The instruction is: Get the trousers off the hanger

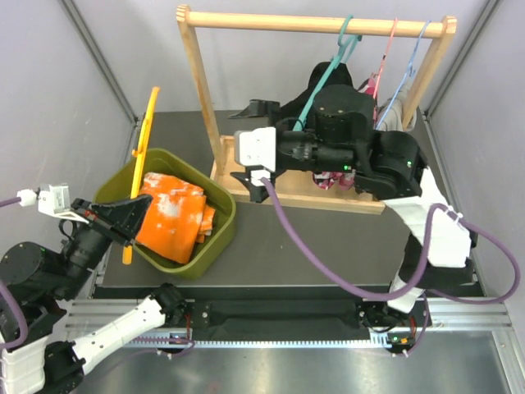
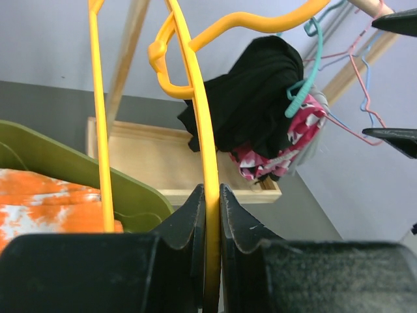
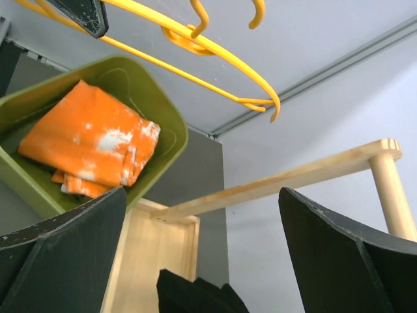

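**Trousers are off, hanger is left in the grip**

Closest to us, the left gripper [image 2: 210,195] has its two black fingers pressed tight on the yellow hanger [image 2: 195,98]. The hanger is thin, smooth plastic with a curly hook on top. It stands up over the edge of the green bin [image 1: 221,230], and nothing hangs on it.

The orange trousers [image 1: 168,215] lie inside that bin. They are soft cloth, folded into a flat bundle, with white splotches on them. They do not touch the hanger as far as I can see. The bin is hard plastic with round corners, and it sits on the dark table [image 1: 271,238].

So I think the main job is done. What is left is to put the bare hanger somewhere. That needs a gentle move, because the hanger is thin and bendy and could twist in the grip.

Farther back, the right gripper [image 3: 202,195] is spread wide and holds nothing.

Farthest away is the wooden rack [image 1: 316,23], made of a pale round rod on flat side boards. A teal hanger [image 1: 328,66] on it carries a bunched black garment [image 2: 254,91], with a pink patterned cloth [image 2: 300,134] beside it.
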`<state>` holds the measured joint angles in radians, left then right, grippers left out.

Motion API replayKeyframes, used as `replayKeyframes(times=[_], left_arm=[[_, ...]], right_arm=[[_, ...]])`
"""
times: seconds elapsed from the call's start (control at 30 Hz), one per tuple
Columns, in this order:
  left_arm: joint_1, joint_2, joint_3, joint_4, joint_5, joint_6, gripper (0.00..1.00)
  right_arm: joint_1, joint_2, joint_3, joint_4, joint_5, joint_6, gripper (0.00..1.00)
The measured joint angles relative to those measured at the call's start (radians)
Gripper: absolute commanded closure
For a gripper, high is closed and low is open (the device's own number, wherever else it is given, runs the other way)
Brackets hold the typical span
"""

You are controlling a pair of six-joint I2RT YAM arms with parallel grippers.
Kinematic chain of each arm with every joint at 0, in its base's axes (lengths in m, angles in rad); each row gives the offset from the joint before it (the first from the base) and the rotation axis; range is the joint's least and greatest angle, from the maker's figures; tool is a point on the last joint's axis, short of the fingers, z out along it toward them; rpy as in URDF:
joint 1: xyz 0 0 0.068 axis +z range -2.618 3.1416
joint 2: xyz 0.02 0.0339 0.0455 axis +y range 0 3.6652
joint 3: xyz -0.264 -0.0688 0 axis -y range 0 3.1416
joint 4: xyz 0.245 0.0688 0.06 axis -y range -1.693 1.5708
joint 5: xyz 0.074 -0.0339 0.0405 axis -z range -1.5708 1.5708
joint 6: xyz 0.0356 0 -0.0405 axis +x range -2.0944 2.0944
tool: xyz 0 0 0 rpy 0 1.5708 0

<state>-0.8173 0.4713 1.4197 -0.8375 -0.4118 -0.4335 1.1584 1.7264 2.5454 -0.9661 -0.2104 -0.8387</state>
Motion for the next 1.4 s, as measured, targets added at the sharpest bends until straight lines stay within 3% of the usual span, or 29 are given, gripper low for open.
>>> replayKeyframes(times=[0.37, 0.83, 1.23, 1.4], left_arm=[[0.0, 0.06, -0.077, 0.08, 0.141, -0.093, 1.0], [0.0, 0.315, -0.131, 0.412, 0.17, -0.141, 1.0], [0.014, 0.567, -0.006, 0.621, 0.062, -0.144, 1.0], [0.088, 0.671, 0.077, 0.668, 0.097, -0.186, 1.0]], right_arm=[[-0.079, -0.084, -0.005, -0.091, 0.027, -0.047, 0.0], [-0.374, -0.315, -0.056, -0.092, 0.003, 0.031, 0.0], [-0.521, -0.546, -0.254, -0.085, -0.046, 0.095, 0.0], [-0.57, -0.616, -0.312, -0.087, -0.071, 0.113, 0.0]])
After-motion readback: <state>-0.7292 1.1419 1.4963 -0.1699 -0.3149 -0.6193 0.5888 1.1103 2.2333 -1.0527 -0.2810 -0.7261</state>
